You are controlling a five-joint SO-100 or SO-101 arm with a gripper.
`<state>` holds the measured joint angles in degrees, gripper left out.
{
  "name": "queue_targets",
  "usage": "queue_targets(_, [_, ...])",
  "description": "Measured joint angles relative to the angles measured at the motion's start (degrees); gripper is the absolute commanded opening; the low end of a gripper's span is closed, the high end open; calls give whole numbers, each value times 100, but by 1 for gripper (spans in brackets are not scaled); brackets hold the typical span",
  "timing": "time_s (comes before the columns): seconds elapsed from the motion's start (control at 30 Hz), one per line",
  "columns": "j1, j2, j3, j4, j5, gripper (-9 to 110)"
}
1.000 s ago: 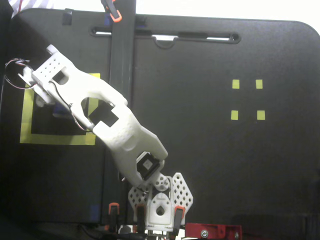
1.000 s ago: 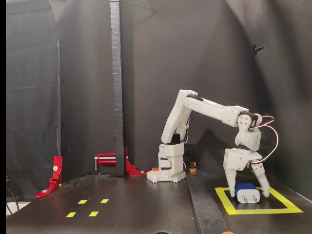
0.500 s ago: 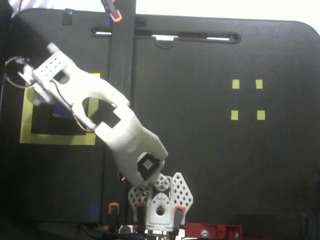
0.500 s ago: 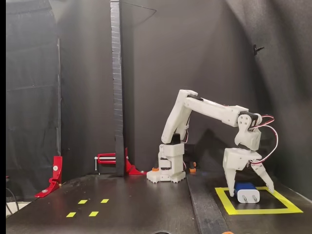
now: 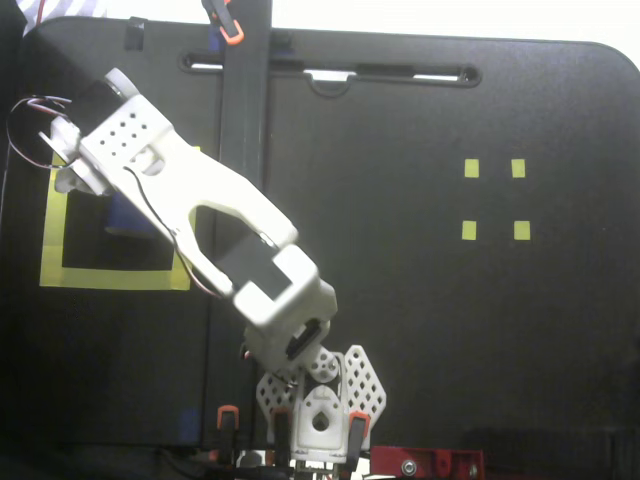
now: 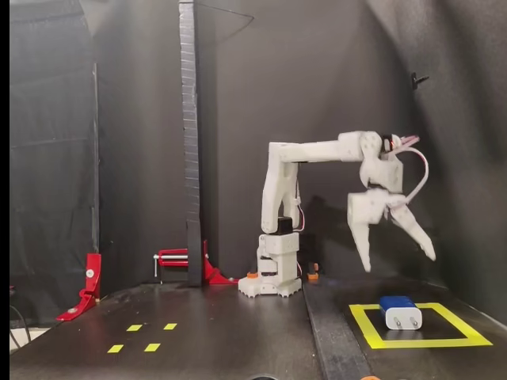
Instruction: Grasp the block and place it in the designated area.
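Observation:
The dark-blue block [image 6: 398,311] with two pale prongs lies on the black square inside the yellow tape frame [image 6: 416,343]. My gripper [image 6: 398,261] hangs above it with its jaws spread wide and nothing between them, clear of the block. In the fixed view from above, the white arm reaches from the bottom centre to the upper left and covers the upper right part of the frame [image 5: 110,278]. Only a blue sliver of the block [image 5: 124,212] shows beside the arm there. The gripper [image 5: 98,188] is mostly hidden under the wrist.
A tall black post [image 6: 188,142] stands beside the arm's base [image 6: 271,285]. Four tiny yellow squares [image 5: 492,198] mark the far side of the table [image 6: 142,336]. Red clamps [image 6: 87,285] sit at the table's edge.

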<state>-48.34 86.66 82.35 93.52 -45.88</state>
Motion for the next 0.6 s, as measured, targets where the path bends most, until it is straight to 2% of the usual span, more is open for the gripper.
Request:
queue_targets(0.37, [35,211,0,158,0,42])
queue_targets(0.6, [35,211,0,158,0,21])
